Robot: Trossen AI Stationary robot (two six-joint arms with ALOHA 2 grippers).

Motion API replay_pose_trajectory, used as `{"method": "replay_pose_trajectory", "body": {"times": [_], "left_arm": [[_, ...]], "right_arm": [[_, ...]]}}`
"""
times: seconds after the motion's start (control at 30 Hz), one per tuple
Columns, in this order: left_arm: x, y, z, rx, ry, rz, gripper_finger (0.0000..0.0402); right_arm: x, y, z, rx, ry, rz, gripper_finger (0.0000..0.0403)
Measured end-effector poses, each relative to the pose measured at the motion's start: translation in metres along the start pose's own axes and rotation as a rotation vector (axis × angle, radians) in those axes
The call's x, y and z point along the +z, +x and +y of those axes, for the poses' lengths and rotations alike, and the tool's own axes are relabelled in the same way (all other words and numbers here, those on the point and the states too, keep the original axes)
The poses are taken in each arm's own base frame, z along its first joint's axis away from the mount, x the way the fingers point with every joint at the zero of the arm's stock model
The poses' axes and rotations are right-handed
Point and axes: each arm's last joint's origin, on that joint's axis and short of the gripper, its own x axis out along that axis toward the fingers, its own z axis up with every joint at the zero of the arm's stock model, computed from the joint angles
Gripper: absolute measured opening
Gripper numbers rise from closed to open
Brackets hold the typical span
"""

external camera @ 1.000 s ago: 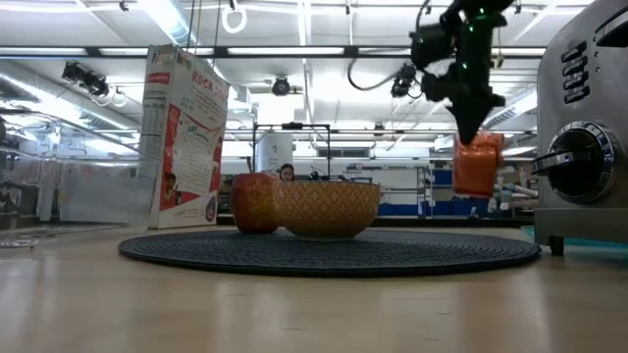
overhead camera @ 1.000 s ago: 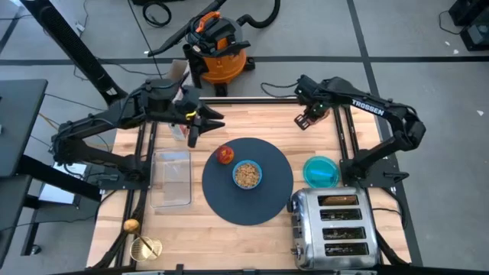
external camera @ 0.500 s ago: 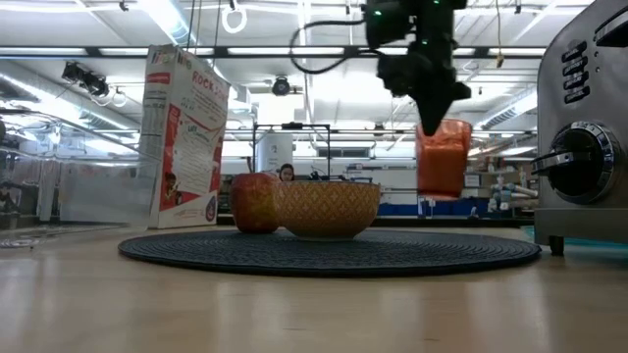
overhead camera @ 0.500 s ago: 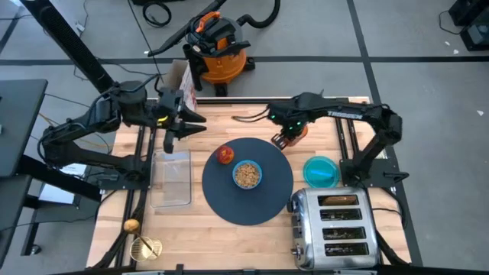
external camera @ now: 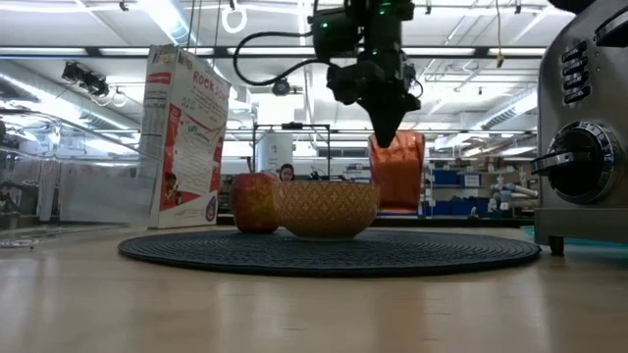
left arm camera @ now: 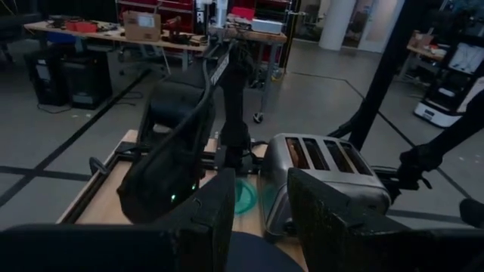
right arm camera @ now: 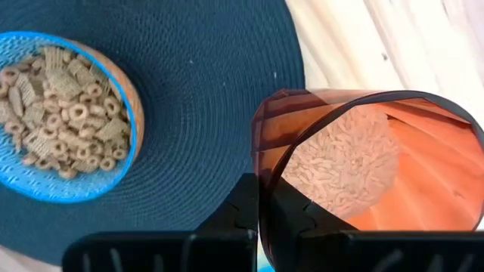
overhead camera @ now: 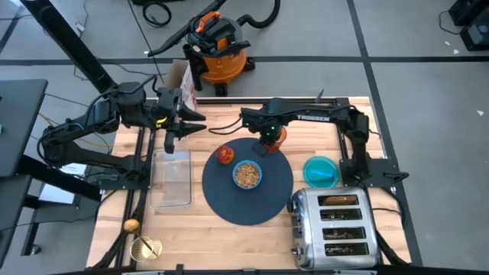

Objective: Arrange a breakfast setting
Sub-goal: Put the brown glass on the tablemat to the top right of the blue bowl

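Note:
The dark slate-blue round mat (overhead camera: 263, 195) lies mid-table with the light-blue bowl (overhead camera: 247, 174) of cereal and the red apple (overhead camera: 225, 155) on it. My right gripper (overhead camera: 269, 136) is shut on the copper-orange cup (overhead camera: 276, 137), above the mat's far edge; in the low view the cup (external camera: 398, 175) hangs behind the bowl (external camera: 327, 209). The teal dish (overhead camera: 321, 171) rests on the table right of the mat. My left gripper (overhead camera: 183, 125) is open and empty over the far left. The gold spoon is at the near left. My right gripper holds the cup by its rim (right arm camera: 266, 198), one finger inside the cup and one outside, coming from above and pointing down. The cup hangs upright below the fingers (external camera: 385, 123), with pale grains inside; whether its base touches the mat I cannot tell.
A chrome toaster (overhead camera: 334, 227) stands at the near right. A cereal box (external camera: 183, 137) stands at the far left and a clear tray (overhead camera: 171, 178) lies left of the mat. A gold round object (overhead camera: 145, 248) sits at the near left corner.
My right gripper has carried the cup from the far right of the table toward the left, and lower, to the mat's far edge; the cup has stayed upright. My left gripper drew back a little toward the table's left edge, then kept still.

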Motion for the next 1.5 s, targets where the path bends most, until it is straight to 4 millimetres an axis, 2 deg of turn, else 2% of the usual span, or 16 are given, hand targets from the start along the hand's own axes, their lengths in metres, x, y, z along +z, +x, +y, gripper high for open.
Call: {"method": "replay_pose_trajectory", "body": {"times": [0.2, 0.3, 0.43, 0.63, 0.73, 1.1, 1.23, 1.5], "left_arm": [[0.0, 0.0, 0.0, 0.0, -0.002, 0.001, 0.013], [-0.001, 0.0, 0.0, 0.001, -0.004, 0.006, 0.013], [-0.001, 0.0, 0.0, 0.001, -0.005, 0.006, 0.013], [-0.001, 0.0, 0.0, 0.001, -0.006, 0.009, 0.013], [-0.001, 0.0, 0.0, 0.001, -0.006, 0.01, 0.013], [-0.001, 0.0, 0.0, 0.0, 0.002, 0.008, 0.013], [-0.001, 0.0, 0.0, 0.0, 0.001, 0.006, 0.013], [-0.001, 0.0, 0.0, -0.004, -0.023, 0.005, 0.013]], "right_arm": [[0.001, 0.012, 0.012, -0.009, -0.015, 0.02, 0.0012], [0.0, 0.015, 0.012, -0.064, -0.001, 0.036, 0.0012], [0.007, 0.015, 0.0, -0.102, -0.002, 0.002, 0.0012], [0.023, 0.016, -0.026, -0.078, 0.028, -0.044, 0.0012], [0.024, 0.016, -0.033, -0.061, 0.026, -0.026, 0.0012], [0.009, 0.015, 0.014, 0.002, -0.168, -0.042, 0.0012], [0.01, 0.015, 0.02, -0.022, -0.194, -0.084, 0.0012], [0.012, 0.015, 0.02, -0.004, -0.23, -0.102, 0.0012]]}}
